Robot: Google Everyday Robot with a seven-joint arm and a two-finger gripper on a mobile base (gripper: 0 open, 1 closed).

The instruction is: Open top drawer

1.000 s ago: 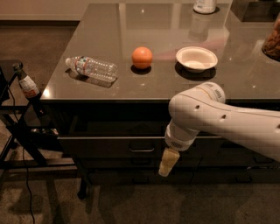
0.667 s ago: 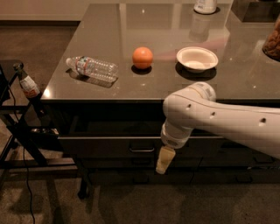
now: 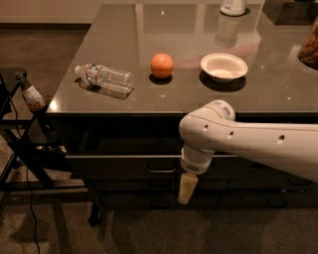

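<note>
The top drawer [image 3: 114, 167] sits just under the dark glossy table top [image 3: 278, 94]. Its dark front stands out a little from the table, with a shadowed gap showing behind its upper edge. A small metal bar handle [image 3: 161, 170] is at its middle. My white arm comes in from the right, and its wrist hangs in front of the drawer front. My gripper [image 3: 187, 188] points down, just right of and below the handle, and covers the drawer front's lower edge there. I cannot see it touching the handle.
On the table lie a clear plastic bottle [image 3: 104, 77] on its side, an orange [image 3: 162, 65] and a white bowl [image 3: 223, 66]. A white container [image 3: 232, 7] stands at the back. A black metal stand [image 3: 25, 144] with cables is at the left, on brown carpet.
My arm and gripper have shifted slightly to the left along the drawer front, closer to the handle. The drawer shows no clear movement.
</note>
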